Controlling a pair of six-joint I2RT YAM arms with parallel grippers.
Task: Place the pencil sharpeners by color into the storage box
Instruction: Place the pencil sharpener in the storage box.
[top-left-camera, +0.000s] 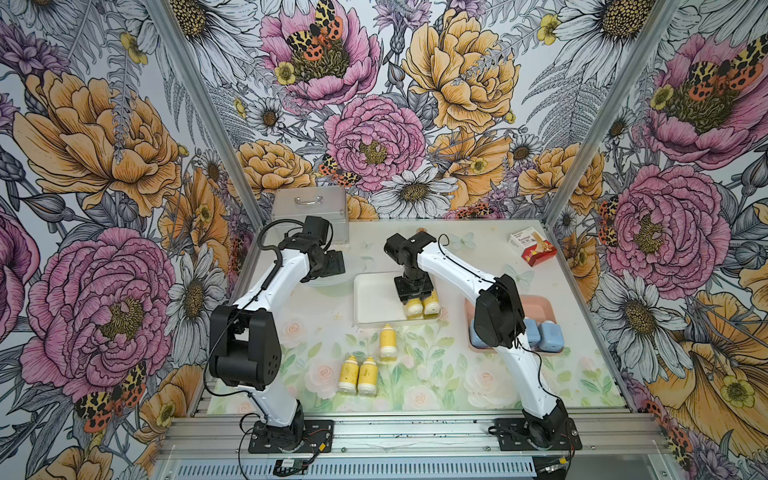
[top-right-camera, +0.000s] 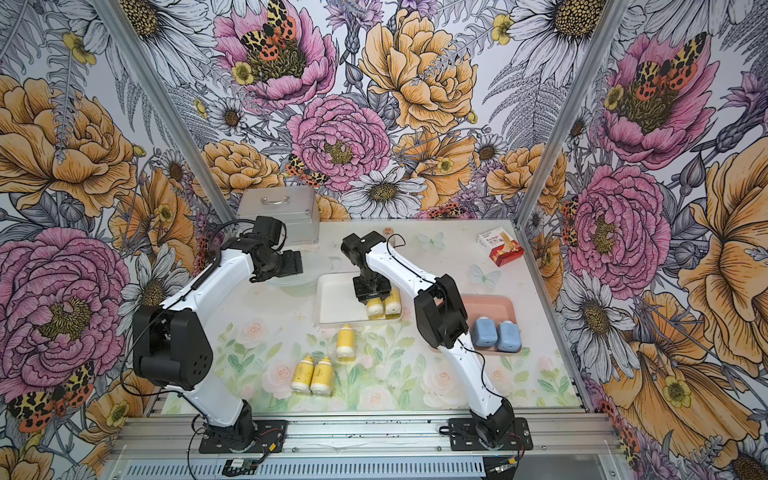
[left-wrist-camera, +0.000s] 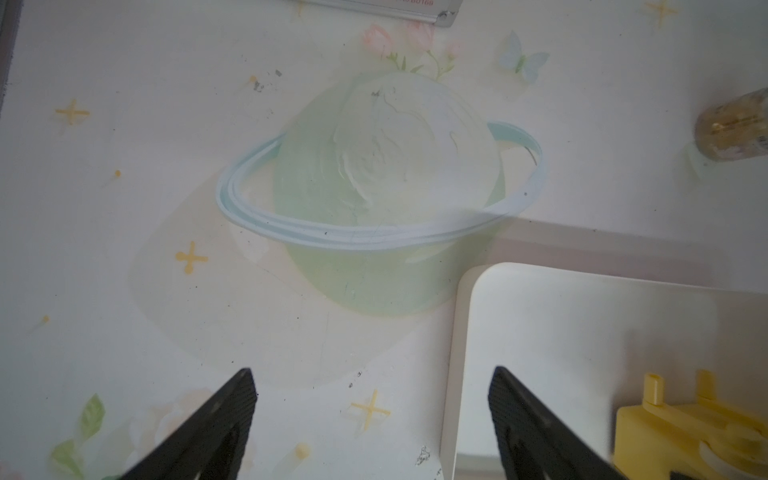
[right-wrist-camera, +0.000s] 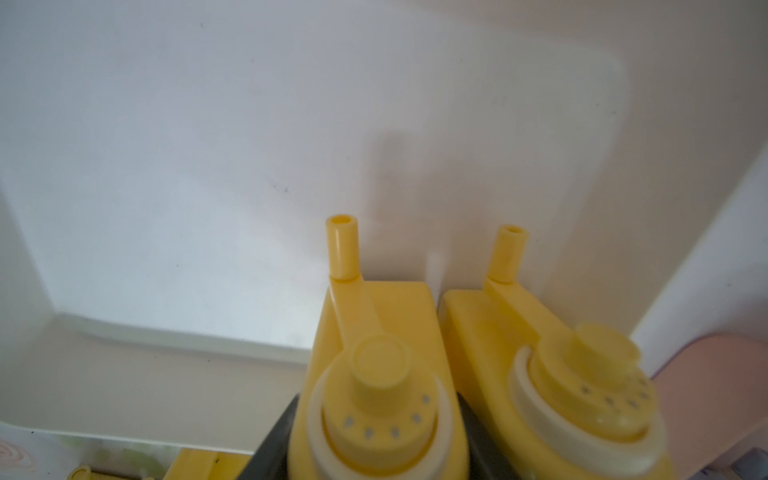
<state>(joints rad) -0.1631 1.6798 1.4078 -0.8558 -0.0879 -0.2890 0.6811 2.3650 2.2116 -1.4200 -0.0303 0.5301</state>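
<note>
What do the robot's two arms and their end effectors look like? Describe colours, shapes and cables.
The left arm and right arm match: white shell links between boxy black joint housings, thin black cables looping alongside, black base plates bolted to a silver rail. The left end effector has two black, tapering fingers with a textured face; the right end effector is black too.

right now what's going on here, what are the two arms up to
The right end effector is closed on a yellow sharpener inside the white tray, right beside a second yellow sharpener lying there. The left end effector hangs open and empty over the table by the tray's corner. In front of that tray lie three yellow sharpeners, and at least two blue sharpeners sit in the pink tray.
</note>
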